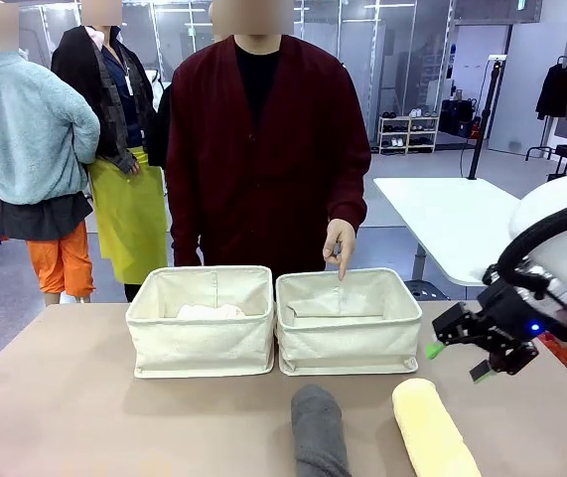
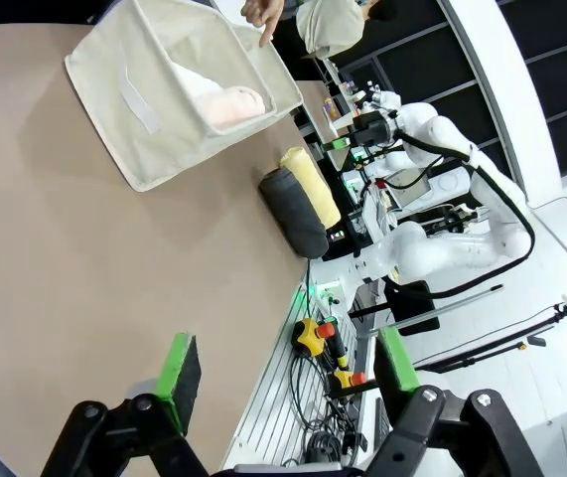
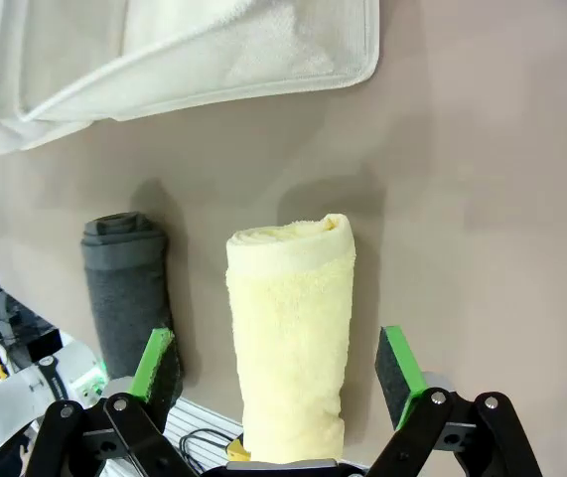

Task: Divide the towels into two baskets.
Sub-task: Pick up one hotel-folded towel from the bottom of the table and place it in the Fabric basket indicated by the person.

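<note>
left basket [image 1: 201, 343] is sitting touching right basket [image 1: 348, 348] | white towel [image 1: 211, 312] is lying in left | right basket [image 1: 328, 308] is empty | dark grey towel [image 1: 320, 432] and pale yellow towel [image 1: 434, 427] are lying side by side before right basket

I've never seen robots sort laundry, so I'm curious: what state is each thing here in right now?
Left basket: upright, white towel inside.
Right basket: upright, empty.
Dark grey towel: rolled, lying on the table.
Pale yellow towel: rolled, lying on the table.
Right gripper: open, over the pale yellow towel.
Left gripper: open, holding nothing.
Person's hand: pointing down at the right basket.
</note>
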`<state>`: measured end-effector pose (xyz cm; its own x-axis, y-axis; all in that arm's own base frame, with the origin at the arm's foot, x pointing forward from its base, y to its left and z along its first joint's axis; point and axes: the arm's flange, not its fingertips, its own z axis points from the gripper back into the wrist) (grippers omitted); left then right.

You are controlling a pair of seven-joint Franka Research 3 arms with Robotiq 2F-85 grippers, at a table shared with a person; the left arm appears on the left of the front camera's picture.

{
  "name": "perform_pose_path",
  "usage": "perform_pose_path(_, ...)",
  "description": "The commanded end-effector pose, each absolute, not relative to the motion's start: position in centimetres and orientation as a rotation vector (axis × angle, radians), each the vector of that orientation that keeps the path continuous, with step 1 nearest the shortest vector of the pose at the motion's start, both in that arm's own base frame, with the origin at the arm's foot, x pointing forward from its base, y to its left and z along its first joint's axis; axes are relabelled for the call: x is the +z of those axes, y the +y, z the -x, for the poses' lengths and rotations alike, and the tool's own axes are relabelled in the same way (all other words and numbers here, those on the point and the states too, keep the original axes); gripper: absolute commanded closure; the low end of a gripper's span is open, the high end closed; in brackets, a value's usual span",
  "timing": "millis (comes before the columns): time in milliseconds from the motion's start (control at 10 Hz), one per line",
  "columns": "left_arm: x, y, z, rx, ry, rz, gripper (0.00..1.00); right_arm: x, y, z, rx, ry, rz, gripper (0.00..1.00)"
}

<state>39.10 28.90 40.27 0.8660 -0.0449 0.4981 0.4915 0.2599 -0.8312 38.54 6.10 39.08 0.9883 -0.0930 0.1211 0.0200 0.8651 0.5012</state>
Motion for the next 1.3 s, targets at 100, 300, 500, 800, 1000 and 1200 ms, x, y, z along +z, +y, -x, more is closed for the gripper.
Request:
perform_pose_path(100,40.6,28.9,-38.5,-0.391,-0.422,1.270,0.11,35.3,8.1,-35.1,-0.078,-0.102,-0.419,0.00)
perform_pose_path(300,40.6,28.9,-38.5,-0.391,-0.422,1.270,0.11,34.2,9.2,-34.7,-0.065,-0.079,-0.389,0.00)
perform_pose_path(500,40.6,28.9,-38.5,-0.391,-0.422,1.270,0.11,32.8,10.5,-34.4,-0.041,-0.041,-0.343,0.00)
perform_pose_path(800,40.6,28.9,-38.5,-0.391,-0.422,1.270,0.11,31.2,11.6,-34.4,-0.029,0.004,-0.302,0.19)
perform_pose_path(1000,40.6,28.9,-38.5,-0.391,-0.422,1.270,0.11,30.7,12.2,-34.2,0.003,0.033,-0.273,0.79)
perform_pose_path(1200,40.6,28.9,-38.5,-0.391,-0.422,1.270,0.11,30.7,12.4,-34.4,0.006,0.044,-0.252,1.00)
